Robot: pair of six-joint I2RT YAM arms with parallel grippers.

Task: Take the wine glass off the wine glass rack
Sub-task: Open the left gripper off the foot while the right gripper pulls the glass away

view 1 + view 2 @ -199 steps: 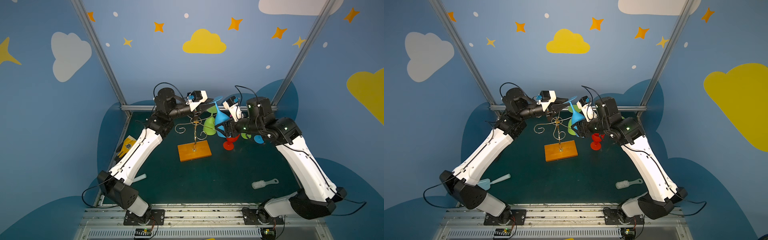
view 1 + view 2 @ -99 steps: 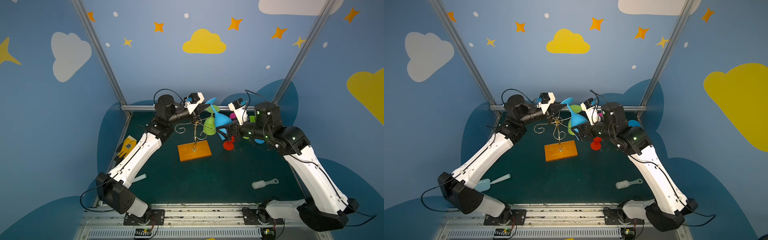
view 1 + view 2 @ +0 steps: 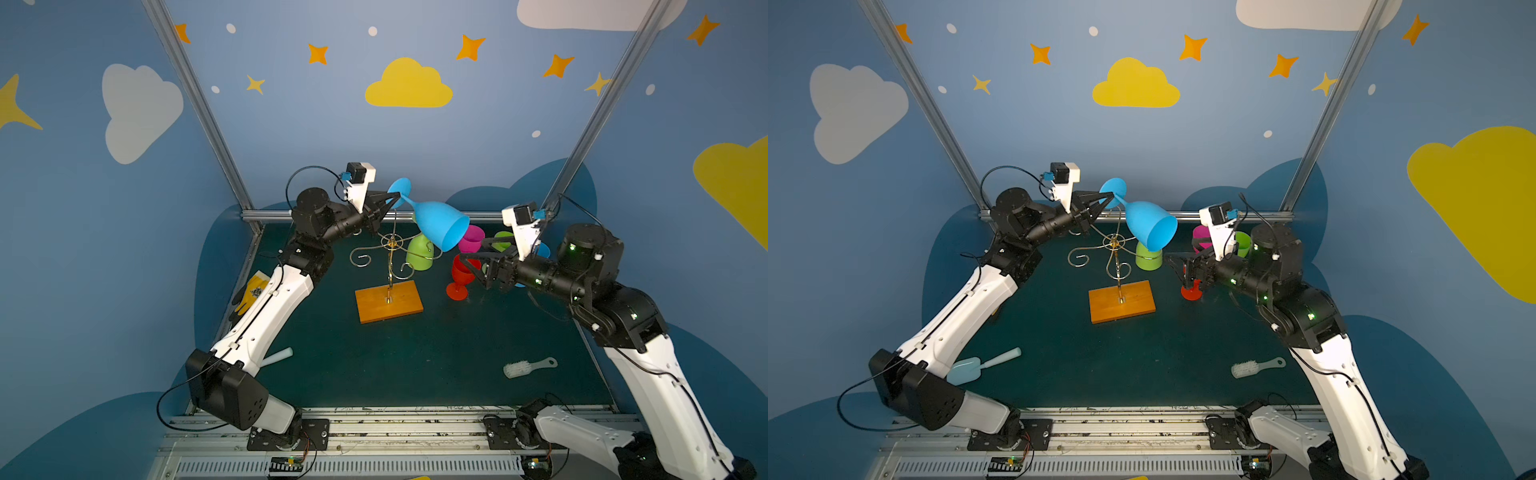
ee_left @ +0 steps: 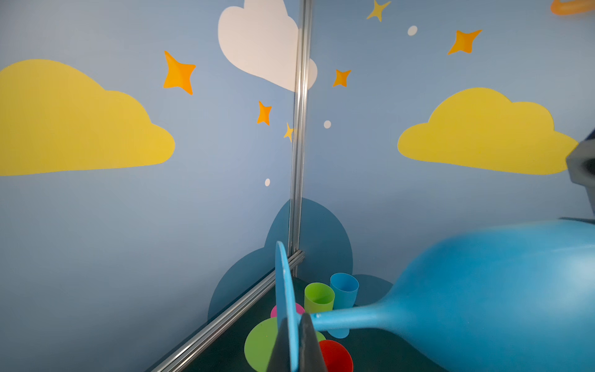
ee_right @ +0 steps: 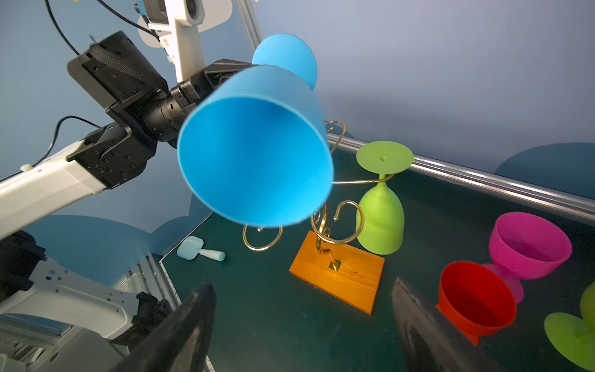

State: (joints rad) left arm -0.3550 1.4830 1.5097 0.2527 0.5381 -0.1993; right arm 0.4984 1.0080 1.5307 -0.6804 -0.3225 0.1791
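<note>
Because the blue wine glass (image 3: 440, 226) looks like light, stiff, smooth plastic, a pinch on its thin foot suits it, though the bowl may swing. The left gripper (image 3: 384, 198) is clamped there, and the bowl tilts down ahead of it above the wine glass rack (image 3: 374, 307). Since a second ago the right gripper (image 5: 302, 283), jaws wide apart, has backed off below the bowl.

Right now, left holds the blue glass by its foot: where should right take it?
Likely the blue glass by its bowl, from below on the right: the mouth tilts down toward the right gripper, whose jaws stand open, and the left gripper clamps the foot.
</note>
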